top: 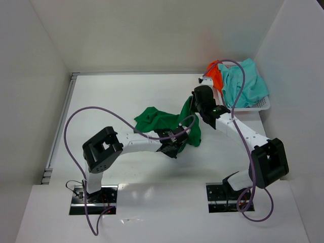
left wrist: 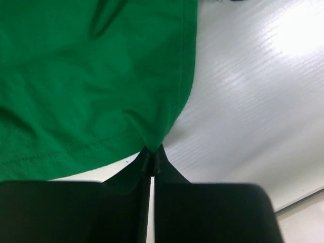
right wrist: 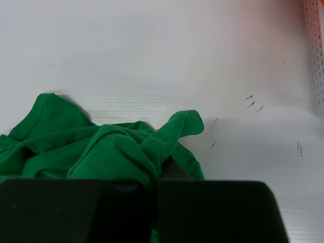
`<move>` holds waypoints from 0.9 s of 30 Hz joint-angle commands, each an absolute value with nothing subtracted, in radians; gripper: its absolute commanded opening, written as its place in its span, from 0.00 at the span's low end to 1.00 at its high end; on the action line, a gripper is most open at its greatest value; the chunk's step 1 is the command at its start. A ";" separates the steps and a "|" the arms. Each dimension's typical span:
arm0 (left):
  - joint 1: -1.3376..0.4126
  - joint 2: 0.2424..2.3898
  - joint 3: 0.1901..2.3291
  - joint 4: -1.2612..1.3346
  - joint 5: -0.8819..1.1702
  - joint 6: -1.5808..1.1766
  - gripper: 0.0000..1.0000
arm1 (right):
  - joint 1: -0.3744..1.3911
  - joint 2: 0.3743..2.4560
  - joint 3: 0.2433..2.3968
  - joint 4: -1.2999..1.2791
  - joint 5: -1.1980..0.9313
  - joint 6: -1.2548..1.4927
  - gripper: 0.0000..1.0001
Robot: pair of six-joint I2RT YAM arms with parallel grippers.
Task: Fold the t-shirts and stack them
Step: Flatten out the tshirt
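The dark green t-shirt [top: 159, 120] lies crumpled at the table's middle, lifted between both arms. My left gripper [top: 174, 144] is shut on its lower hem corner; the left wrist view shows the hem [left wrist: 152, 136] pinched between the closed tips [left wrist: 153, 163]. My right gripper [top: 195, 104] is shut on a bunched fold of the same shirt [right wrist: 126, 152] at its upper right, with cloth wedged between the fingers. The light teal t-shirt [top: 245, 83] and the bright orange t-shirt [top: 215, 75] lie heaped in the white mesh basket [top: 262, 105] at the back right.
White walls close in the table on the left, back and right. A metal rail [top: 61, 126] runs along the left edge. The basket wall [right wrist: 316, 50] shows at the right wrist view's right edge. Purple cables loop from both arms.
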State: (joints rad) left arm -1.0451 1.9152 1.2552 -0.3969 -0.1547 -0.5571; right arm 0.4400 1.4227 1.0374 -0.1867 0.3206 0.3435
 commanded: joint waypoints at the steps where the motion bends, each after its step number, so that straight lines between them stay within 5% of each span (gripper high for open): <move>1: -1.049 1.918 1.259 -0.422 -0.133 -0.577 0.00 | 0.434 1.387 1.034 -0.140 0.328 0.351 0.01; 8: -1.017 1.659 1.272 -0.524 -0.328 -0.617 0.00 | 0.405 1.387 1.109 -0.173 0.347 0.351 0.00; 17: -0.629 1.274 1.457 -0.569 -0.388 -0.459 0.00 | 0.316 1.358 1.408 -0.288 0.219 0.310 0.00; 27: -0.462 1.195 1.710 -0.578 -0.514 -0.290 0.00 | 0.316 1.212 1.634 -0.370 0.157 0.239 0.00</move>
